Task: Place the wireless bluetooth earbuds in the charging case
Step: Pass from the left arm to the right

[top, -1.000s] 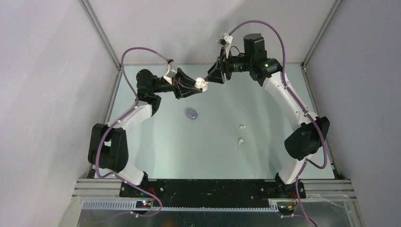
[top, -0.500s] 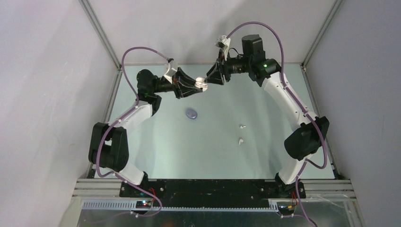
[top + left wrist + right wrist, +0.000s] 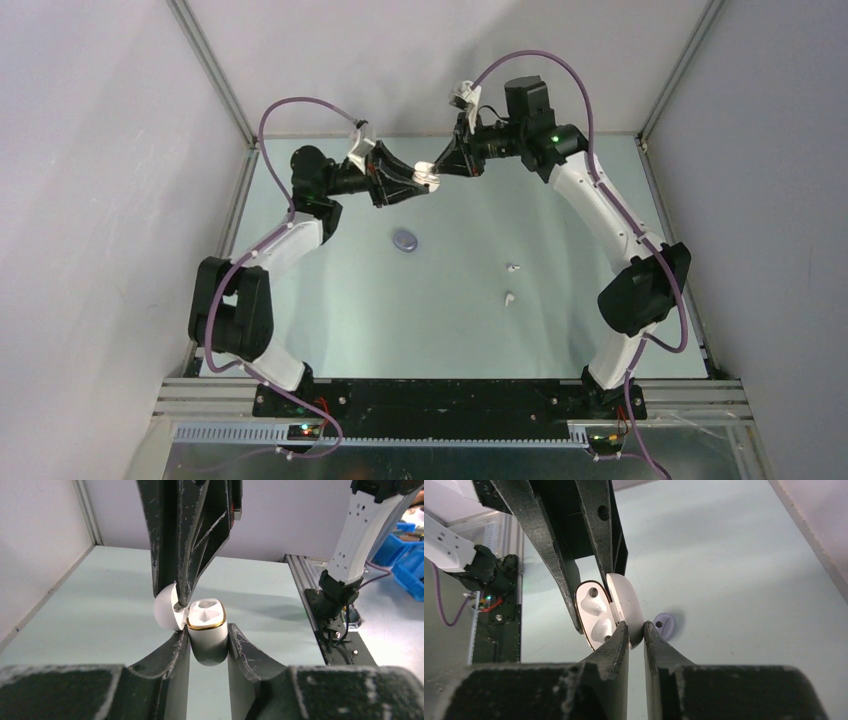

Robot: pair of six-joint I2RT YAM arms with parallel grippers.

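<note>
The white charging case (image 3: pixel 207 627) hangs in the air toward the far side of the table (image 3: pixel 400 330), and everything else sits around it. On its left, the left gripper (image 3: pixel 208 642) is clamped on the case body, one finger on each side, with the gold-rimmed mouth and its two moulded sockets turned upward. Down on the table, a little left of the white case and nearer the arm bases, lies a small purple case (image 3: pixel 405 240); I cannot tell from here whether it is open. The white case's hinged lid (image 3: pixel 626 602) is swung back, and on that side the right gripper (image 3: pixel 635 630) reaches in from the right, its fingers drawn narrow and pinching the lid's edge between their tips. Off to the right of the white case and nearer the arm bases, well apart from it, two white wireless bluetooth earbuds (image 3: pixel 513 268) (image 3: pixel 509 298) lie loose on the table, near each other.
</note>
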